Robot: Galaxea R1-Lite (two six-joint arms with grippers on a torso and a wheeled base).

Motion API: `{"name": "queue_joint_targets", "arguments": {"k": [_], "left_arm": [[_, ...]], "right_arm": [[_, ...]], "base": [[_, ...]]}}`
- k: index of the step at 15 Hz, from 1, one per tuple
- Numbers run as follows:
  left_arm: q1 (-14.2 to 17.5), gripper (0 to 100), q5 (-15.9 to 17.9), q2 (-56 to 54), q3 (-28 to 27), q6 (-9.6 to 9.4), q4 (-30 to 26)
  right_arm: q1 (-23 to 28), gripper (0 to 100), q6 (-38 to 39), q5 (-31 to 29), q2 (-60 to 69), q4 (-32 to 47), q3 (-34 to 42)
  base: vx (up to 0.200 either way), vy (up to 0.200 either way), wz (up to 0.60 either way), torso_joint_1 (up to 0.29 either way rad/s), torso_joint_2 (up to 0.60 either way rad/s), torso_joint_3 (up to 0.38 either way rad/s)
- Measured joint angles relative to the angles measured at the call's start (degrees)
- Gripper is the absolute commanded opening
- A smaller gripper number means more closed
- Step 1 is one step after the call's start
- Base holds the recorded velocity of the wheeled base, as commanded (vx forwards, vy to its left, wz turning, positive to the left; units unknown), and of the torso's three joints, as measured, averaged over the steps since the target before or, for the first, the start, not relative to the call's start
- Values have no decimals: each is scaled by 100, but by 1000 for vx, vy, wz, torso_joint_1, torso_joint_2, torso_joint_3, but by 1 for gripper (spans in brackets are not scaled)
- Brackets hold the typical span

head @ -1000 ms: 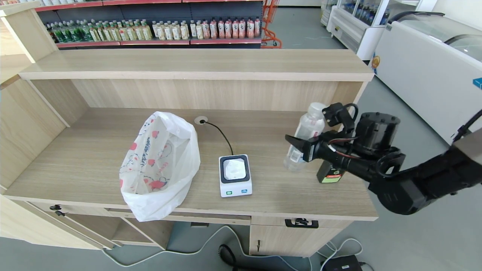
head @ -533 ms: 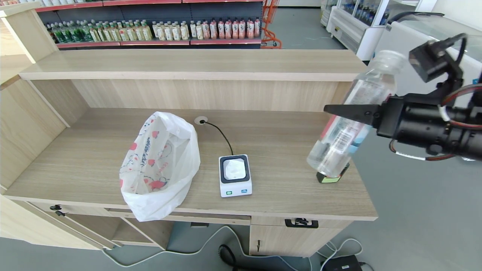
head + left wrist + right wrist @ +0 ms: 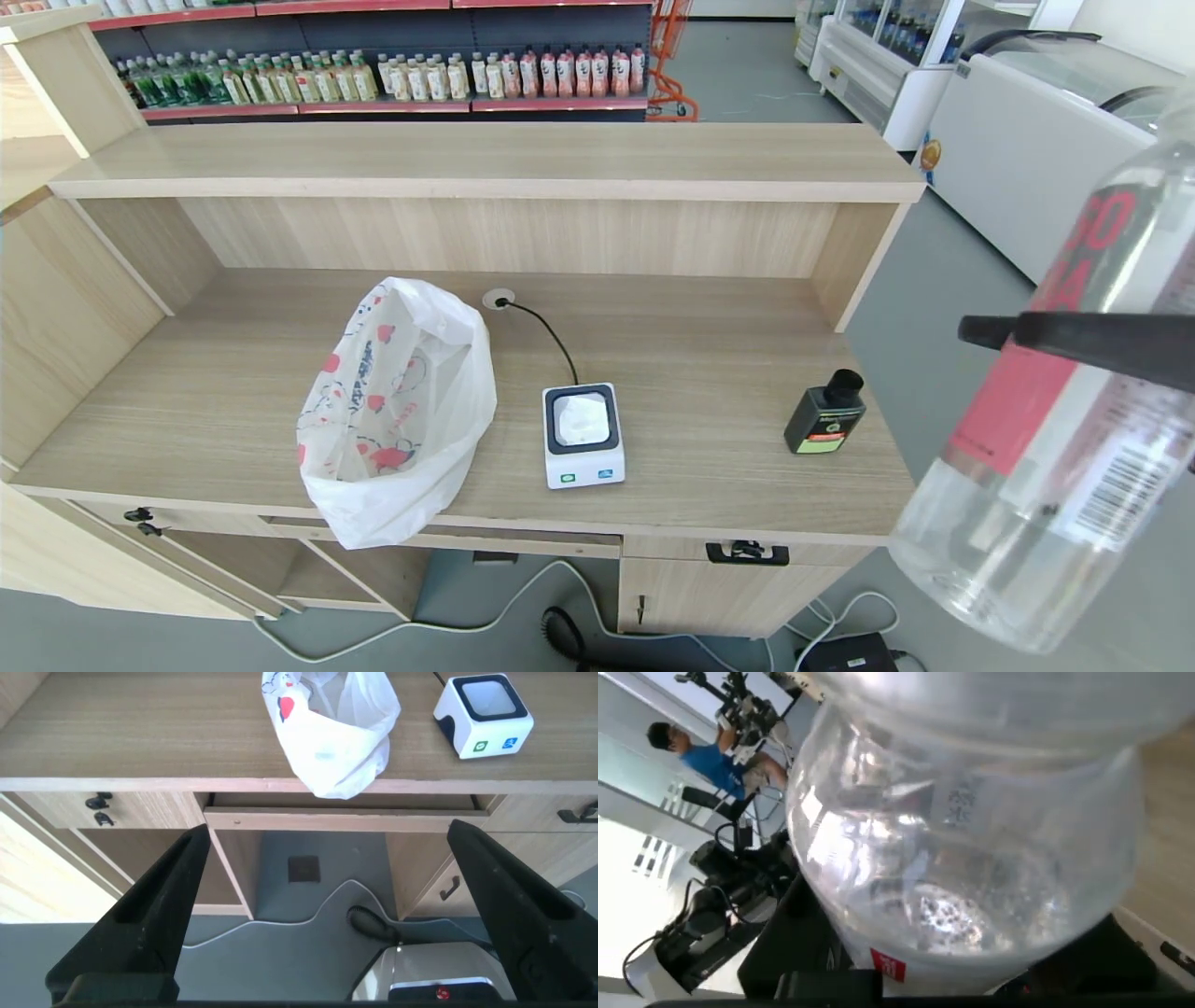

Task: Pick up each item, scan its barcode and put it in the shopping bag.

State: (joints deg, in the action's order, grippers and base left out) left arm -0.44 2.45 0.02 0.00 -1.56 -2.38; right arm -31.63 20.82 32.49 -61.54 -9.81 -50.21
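Head view
- Shopping bag (image 3: 397, 411), count one: white plastic with red print, is standing open-mouthed on the left part of the table (image 3: 700, 355), its lower part sagging over the front edge
- Scanner (image 3: 583, 434), count one: white box, dark-framed window facing up, is sitting just beside the bag on its right; one black cable (image 3: 551, 341) is running from it to a hole at the back of the table
- Small dark bottle (image 3: 825, 413), count one: black cap, is standing upright near the table's right end, well apart from the scanner
- Clear bottle (image 3: 1055, 448), count one: red label and a barcode (image 3: 1116, 485), is hanging tilted in the air beyond the table's right end, close to the camera
- Right tool (image 3: 1004, 334): is clamping the clear bottle around its middle, one dark finger crossing the front
- Bottles in total: two

Left wrist view
- Left tool (image 3: 329, 835): is hanging low before the table's front edge, its two fingers spread wide and carrying nothing
- Bag (image 3: 332, 728) and scanner (image 3: 483, 714), one each, are resting on the table (image 3: 140, 737) beyond

Right wrist view
- Clear bottle (image 3: 971, 859): its rounded body is sitting right against the lens
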Motion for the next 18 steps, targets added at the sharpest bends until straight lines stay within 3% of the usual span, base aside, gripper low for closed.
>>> {"name": "queue_joint_targets", "arguments": {"k": [8,18], "left_arm": [[0,100,1,0,0,0,2],[0,100,1,0,0,-2,2]], "right_arm": [[-623,0,85,254,385,191,-373],[-880,0,121,213,597,991,-477]], "base": [[0,0,0,0,0,0],[0,0,0,0,0,0]]}}
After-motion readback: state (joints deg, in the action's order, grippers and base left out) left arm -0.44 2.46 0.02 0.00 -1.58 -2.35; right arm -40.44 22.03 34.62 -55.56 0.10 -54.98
